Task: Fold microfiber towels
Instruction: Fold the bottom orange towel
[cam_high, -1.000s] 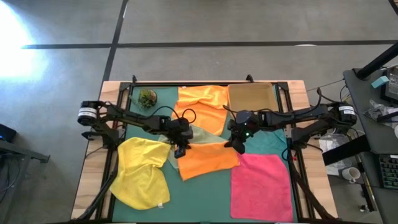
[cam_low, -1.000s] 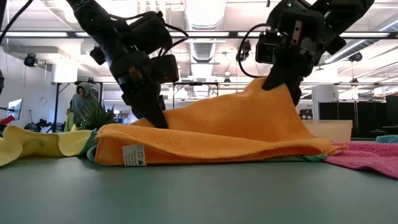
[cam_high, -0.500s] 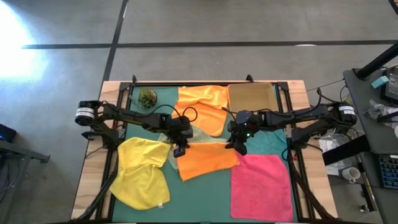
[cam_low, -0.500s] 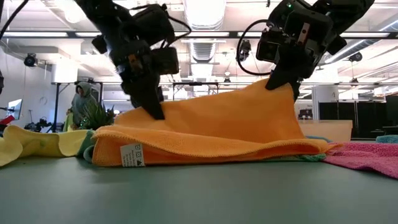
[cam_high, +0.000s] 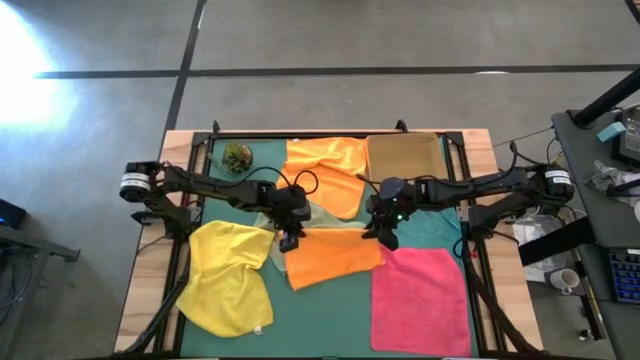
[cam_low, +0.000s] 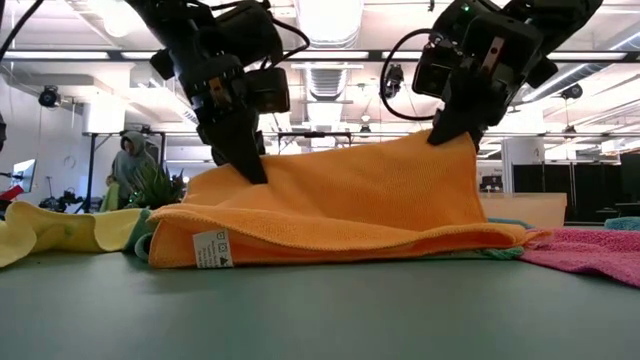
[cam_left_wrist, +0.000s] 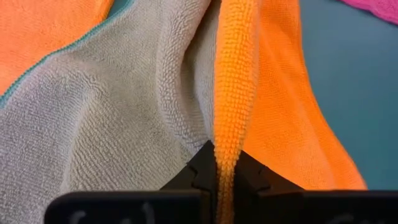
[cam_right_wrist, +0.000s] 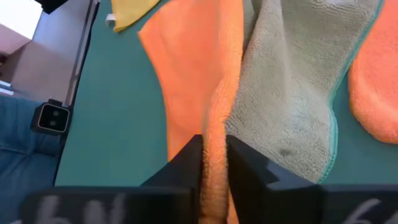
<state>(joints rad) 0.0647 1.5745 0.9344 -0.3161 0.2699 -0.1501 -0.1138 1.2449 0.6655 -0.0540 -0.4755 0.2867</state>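
Observation:
An orange towel (cam_high: 335, 258) lies folded at the table's middle, its far edge raised by both grippers. My left gripper (cam_high: 289, 240) is shut on its far left corner, my right gripper (cam_high: 381, 236) on its far right corner. An olive green towel (cam_left_wrist: 118, 106) lies under it. A second orange towel (cam_high: 325, 170) lies at the far middle, a yellow towel (cam_high: 230, 275) at the near left, a pink towel (cam_high: 420, 300) at the near right, and a teal towel (cam_high: 440, 225) under my right arm. My left gripper pinches the orange towel's far edge at its left corner (cam_left_wrist: 227, 146) between its two fingers, from above, pointing down. The edge is lifted; the towel's near part (cam_low: 300, 240) rests on the table. My right gripper pinches the orange towel's far edge at its right corner (cam_right_wrist: 214, 140) between its two fingers, from above. The edge is raised and runs fairly straight to the other gripper; the near fold stays on the table.
A tan tray (cam_high: 405, 158) stands at the far right. A small green plant ball (cam_high: 237, 157) sits at the far left. The table's frame rails run along both sides. A person shows in the room beyond (cam_low: 130, 160).
My left gripper has risen a little with the orange towel's far edge, which now stands higher and straighter between them. The towel's near fold has stayed on the table.

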